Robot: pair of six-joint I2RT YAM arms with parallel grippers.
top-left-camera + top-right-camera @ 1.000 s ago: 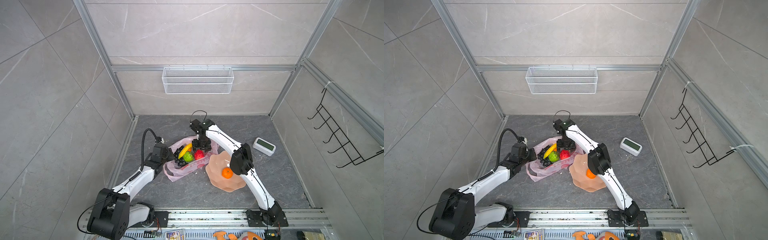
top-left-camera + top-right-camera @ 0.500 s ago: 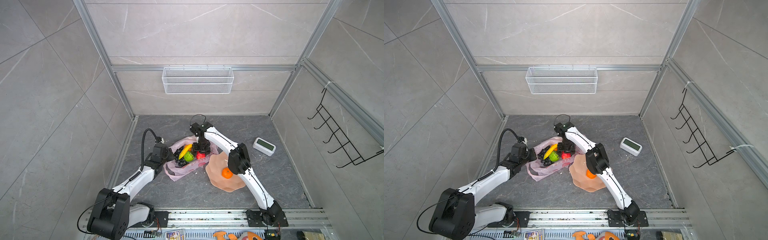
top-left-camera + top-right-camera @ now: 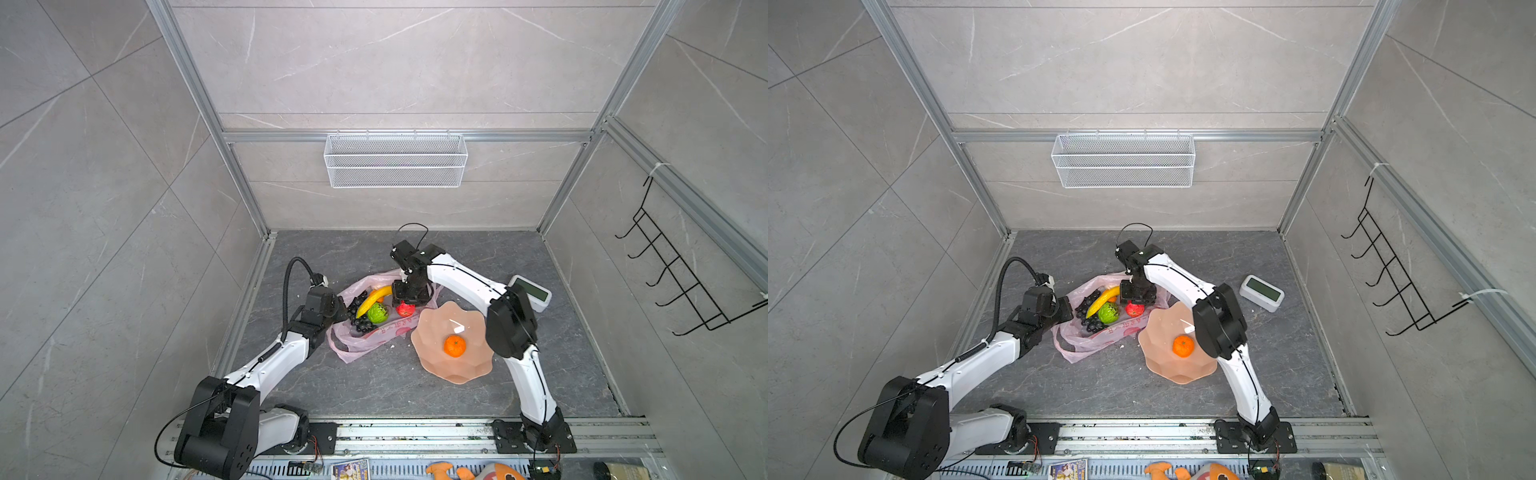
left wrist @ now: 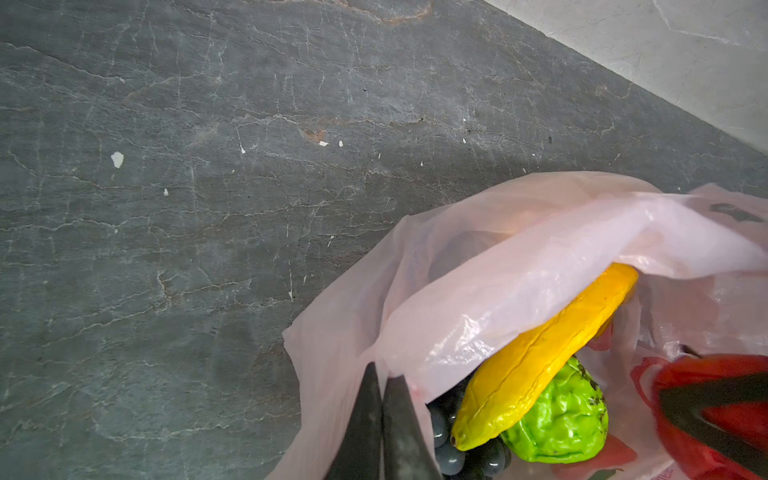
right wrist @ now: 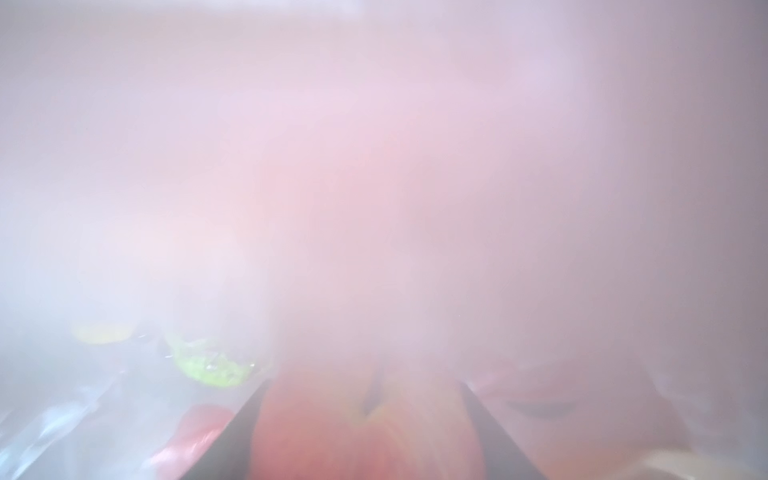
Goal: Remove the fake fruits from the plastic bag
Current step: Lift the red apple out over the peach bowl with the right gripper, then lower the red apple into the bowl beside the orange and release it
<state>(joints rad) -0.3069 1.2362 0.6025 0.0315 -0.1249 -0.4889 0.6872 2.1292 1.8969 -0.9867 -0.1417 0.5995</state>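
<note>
R pincer [image 5: 363, 384] jaws straddle red apple [image 3: 406, 309] inside plastic bag [image 3: 380, 336]; film blurs view, can't tell if gripping. L pincer [image 4: 383, 374] pinched tight on bag rim. Risk: film caught w/ apple, bag lifts, banana [image 4: 540, 357] rolls out.

Over banana [image 4: 540, 357], plastic bag [image 4: 519, 257] fold; dish [image 3: 465, 370] alongside

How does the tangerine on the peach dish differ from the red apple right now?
The tangerine is orange; the apple is red. The tangerine lies out in the peach dish; the apple is still inside the plastic bag. Nothing touches the tangerine; the apple sits between the fingers of the right gripper, though a firm grip isn't clear. Both are small, round toy fruits.
</note>
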